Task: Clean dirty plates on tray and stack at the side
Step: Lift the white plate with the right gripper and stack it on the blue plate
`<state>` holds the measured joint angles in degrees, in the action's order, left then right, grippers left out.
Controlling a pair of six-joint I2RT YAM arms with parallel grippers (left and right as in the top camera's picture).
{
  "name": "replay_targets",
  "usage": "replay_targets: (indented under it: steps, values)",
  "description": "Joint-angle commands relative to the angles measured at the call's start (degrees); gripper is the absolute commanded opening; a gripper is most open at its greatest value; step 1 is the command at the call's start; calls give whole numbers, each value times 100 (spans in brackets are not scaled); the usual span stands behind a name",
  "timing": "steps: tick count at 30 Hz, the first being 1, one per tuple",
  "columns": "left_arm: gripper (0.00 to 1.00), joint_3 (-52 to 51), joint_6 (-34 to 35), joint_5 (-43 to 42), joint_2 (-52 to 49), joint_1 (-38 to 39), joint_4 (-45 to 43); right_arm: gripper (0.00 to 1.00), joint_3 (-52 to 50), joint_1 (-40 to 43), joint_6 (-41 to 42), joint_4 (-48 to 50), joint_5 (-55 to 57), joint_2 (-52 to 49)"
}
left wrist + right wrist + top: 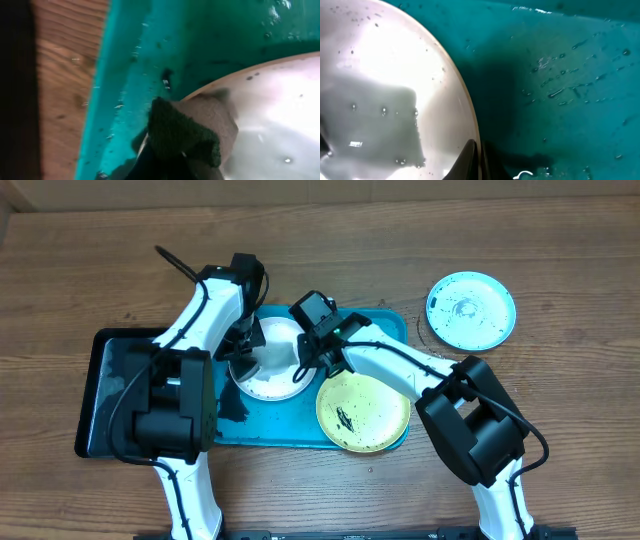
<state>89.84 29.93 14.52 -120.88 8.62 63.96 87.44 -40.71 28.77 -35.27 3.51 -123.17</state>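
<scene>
**White plate gripped by its right rim on the teal tray**

The white plate (272, 370) is seen lying in the tray (385, 330), which is set at the middle of the tabletop (80, 260). At its left rim a green-and-brown sponge (192, 131) is pressed, and this is clasped by the left gripper (245, 348). The right rim is pinched between the fingers of the right gripper (308, 358). Water drops are scattered over the plate and the tray floor. The yellow-green plate (362, 412) is placed just beside the white one, at the tray's near right corner. Its edge reaches over the tray rim, and a black smudge is borne on its centre. The teal-rimmed plate (470, 310) is laid on the bare wood, off the tray, toward the far right corner of the tabletop, with dark smudges on its face. A black tray (105, 380) is set beside the teal tray's left end, toward the left edge, and is partly covered by the left arm
</scene>
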Motion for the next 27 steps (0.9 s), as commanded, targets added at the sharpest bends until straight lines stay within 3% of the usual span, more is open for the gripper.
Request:
replay_targets:
  steps: [1, 5, 14, 22, 27]
  values:
    - [4, 424, 251, 1298, 7, -190, 136, 4, 46, 122, -74, -195, 699, -59]
    - [4, 1051, 695, 1104, 28, -197, 691, 4, 433, 122, -76, -538, 702, -35]
    - [5, 1510, 693, -2, 1091, -975, 844, 4, 1408, 101, -984, -1139, 1357, 195]
    - [4, 1416, 691, -1021, 1464, -2361, 1001, 4, 1818, -426, -2321, -1244, 3626, 378]
    - [4, 1019, 697, -1167, 1375, -2695, 901, 4, 1939, -1099, -3202, -962, 5493, 393]
